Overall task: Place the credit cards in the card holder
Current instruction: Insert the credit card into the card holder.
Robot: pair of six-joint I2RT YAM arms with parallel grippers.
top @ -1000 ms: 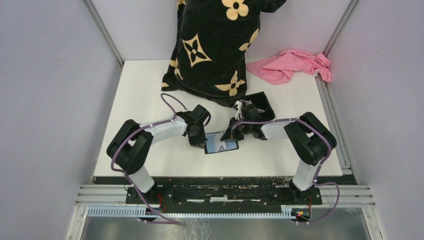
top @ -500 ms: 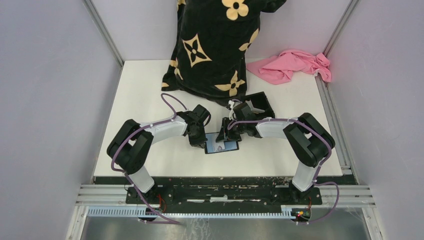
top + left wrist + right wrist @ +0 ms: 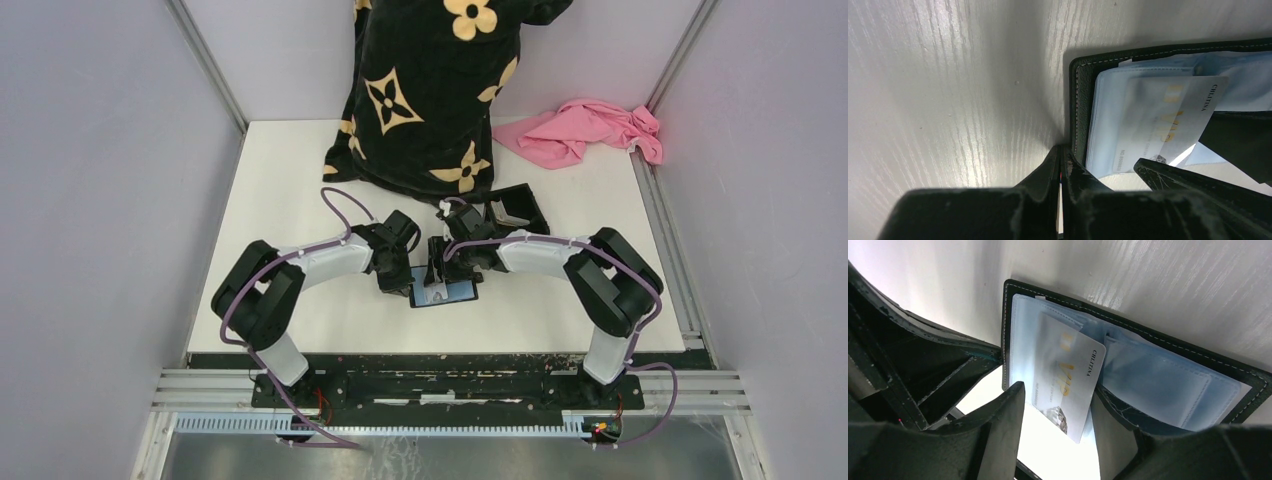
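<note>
Find card holder [image 3: 452,294] lying open and flat on white, wood-grained counter [image 3: 290,180], front centre, between the two end effectors. Note black grained leather with pale stitching along the rim and glossy, translucent bluish pockets inside. See one whitish-grey credit card [image 3: 1068,385]: thin, flat, rectangular, with gold lettering and small dark print on its face. Lies tilted, left side tucked into the left inner pocket, right side protruding from the pocket.

Record left end effector [image 3: 1060,155] with fingers pressed together, tip just beside the holder's stitched outer edge. Cannot tell any pinch on the leather.

Record right end effector [image 3: 1058,392] with scuffed black fingers apart, flanking the card. Cannot confirm contact on either side.

Note black shallow tray [image 3: 515,205] with cut corner just behind the right wrist. Note black plush cloth [image 3: 430,90] with cream flower motifs at the rear, and crumpled pink cloth [image 3: 585,130] in the rear right corner.
</note>
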